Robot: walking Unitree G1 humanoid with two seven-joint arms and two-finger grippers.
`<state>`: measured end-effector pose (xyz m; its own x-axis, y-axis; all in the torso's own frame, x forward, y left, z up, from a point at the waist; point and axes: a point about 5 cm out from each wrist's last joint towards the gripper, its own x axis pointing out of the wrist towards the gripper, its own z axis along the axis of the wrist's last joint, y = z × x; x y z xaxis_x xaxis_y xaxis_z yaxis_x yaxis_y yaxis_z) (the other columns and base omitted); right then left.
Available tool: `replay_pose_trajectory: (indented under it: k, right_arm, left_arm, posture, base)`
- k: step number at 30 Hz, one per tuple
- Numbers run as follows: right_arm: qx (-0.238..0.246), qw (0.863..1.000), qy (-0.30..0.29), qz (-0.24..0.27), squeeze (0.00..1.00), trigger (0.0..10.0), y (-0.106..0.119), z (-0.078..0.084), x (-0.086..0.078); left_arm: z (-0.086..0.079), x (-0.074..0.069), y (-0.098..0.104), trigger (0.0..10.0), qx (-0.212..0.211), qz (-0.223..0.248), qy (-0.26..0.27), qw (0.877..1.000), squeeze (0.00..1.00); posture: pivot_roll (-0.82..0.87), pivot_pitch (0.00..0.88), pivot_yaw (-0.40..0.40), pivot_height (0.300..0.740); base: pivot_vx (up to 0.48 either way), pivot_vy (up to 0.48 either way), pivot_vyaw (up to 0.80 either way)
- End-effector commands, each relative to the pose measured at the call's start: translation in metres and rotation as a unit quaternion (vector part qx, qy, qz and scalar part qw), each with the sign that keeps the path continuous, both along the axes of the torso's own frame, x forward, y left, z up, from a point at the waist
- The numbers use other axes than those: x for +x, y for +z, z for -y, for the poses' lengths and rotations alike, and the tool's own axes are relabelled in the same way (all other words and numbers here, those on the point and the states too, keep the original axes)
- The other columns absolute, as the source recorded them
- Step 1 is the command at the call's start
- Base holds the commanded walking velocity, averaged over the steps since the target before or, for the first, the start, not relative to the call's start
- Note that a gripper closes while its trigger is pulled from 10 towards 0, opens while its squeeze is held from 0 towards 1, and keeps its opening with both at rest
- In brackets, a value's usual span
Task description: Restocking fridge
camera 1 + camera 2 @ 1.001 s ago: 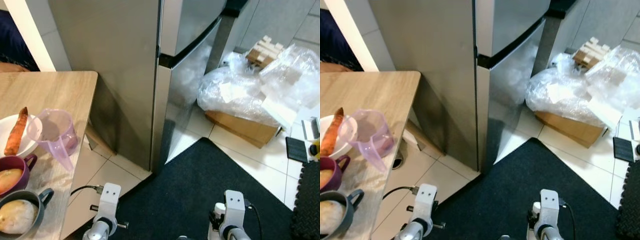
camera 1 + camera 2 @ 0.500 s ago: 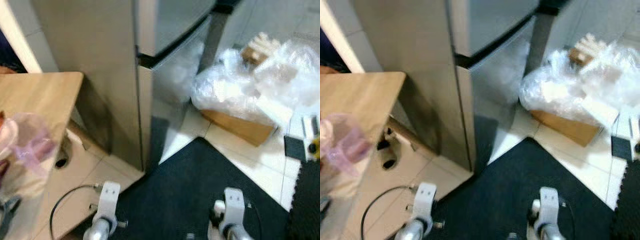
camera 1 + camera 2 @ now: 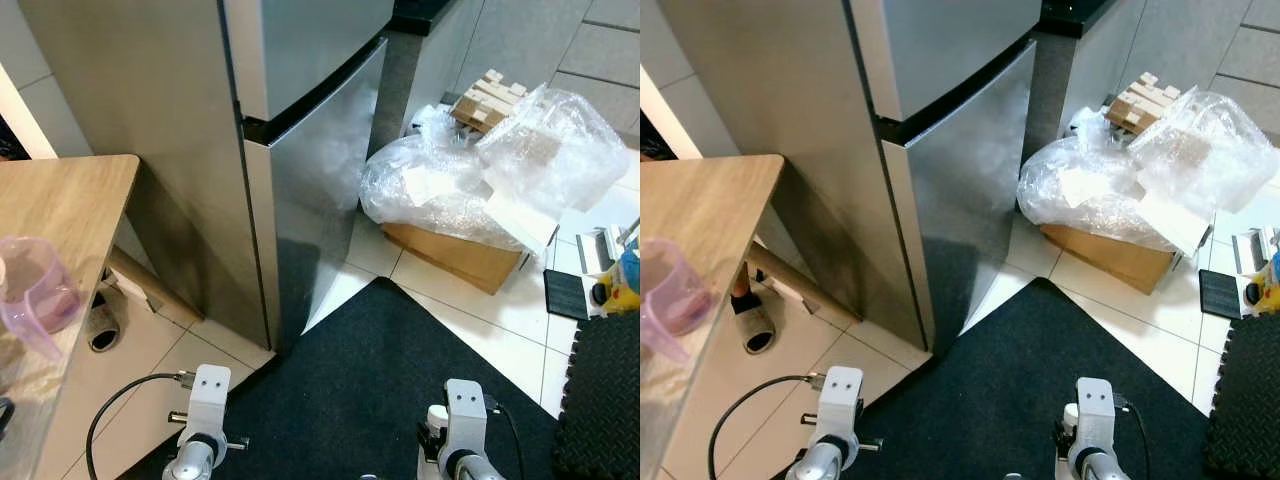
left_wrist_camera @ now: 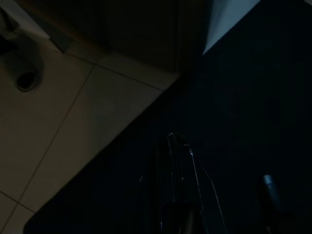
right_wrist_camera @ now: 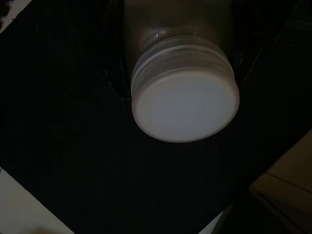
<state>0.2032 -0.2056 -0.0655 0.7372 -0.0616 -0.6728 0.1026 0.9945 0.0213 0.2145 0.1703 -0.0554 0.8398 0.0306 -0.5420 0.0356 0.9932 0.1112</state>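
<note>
Both arms hang low in front of the body, with the wrists over the black mat (image 3: 400,380). The right gripper (image 5: 180,73) points down at the mat, and its jaws are pinching a jar (image 5: 183,92) with a white screw lid. The jar sits between the jaws with its long axis along the fingers, and its lid faces away from the wrist, toward the mat below. The dark fingers (image 5: 114,58) press on both sides of the jar's body just behind the lid.

The left gripper (image 4: 178,161) also points down, above the edge where the mat meets the pale floor tiles (image 4: 73,122). That view is very dark, and I cannot tell if its jaws are spread or pressed together.

Ahead of the jaws stands the steel fridge (image 3: 300,150), both doors closed. To the left is the wooden table (image 3: 60,200) carrying a purple measuring cup (image 3: 35,290). To the right of the fridge lies a cardboard box (image 3: 460,255) covered with clear plastic wrap (image 3: 500,170).
</note>
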Motion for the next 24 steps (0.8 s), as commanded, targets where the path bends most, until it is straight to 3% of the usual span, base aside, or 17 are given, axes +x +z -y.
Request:
replay_pose_trajectory:
  k: [1,17,24]
  right_arm:
    - [0.002,1.000,-0.006,-0.007,0.00,10.0,-0.0023,0.0004,-0.0038]
    - [-0.001,1.000,-0.009,-0.005,0.00,10.0,-0.0025,0.0010,-0.0047]
    - [-0.002,1.000,-0.009,-0.006,0.00,10.0,-0.0025,0.0019,-0.0050]
  left_arm:
    - [-0.0074,-0.0028,-0.0009,10.0,0.009,-0.003,0.004,1.000,0.00]
    - [-0.0026,-0.0009,-0.0007,10.0,-0.004,-0.004,0.000,1.000,0.00]
    - [0.0018,-0.0017,-0.0014,10.0,-0.008,-0.005,-0.015,1.000,0.00]
  posture:
    - [-0.12,0.108,0.001,0.740]
    - [-0.12,0.110,0.003,0.740]
    - [-0.12,0.110,0.002,0.740]
  base:
    - [0.349,0.000,0.00]
    - [0.349,0.000,0.00]
    - [0.070,0.000,0.00]
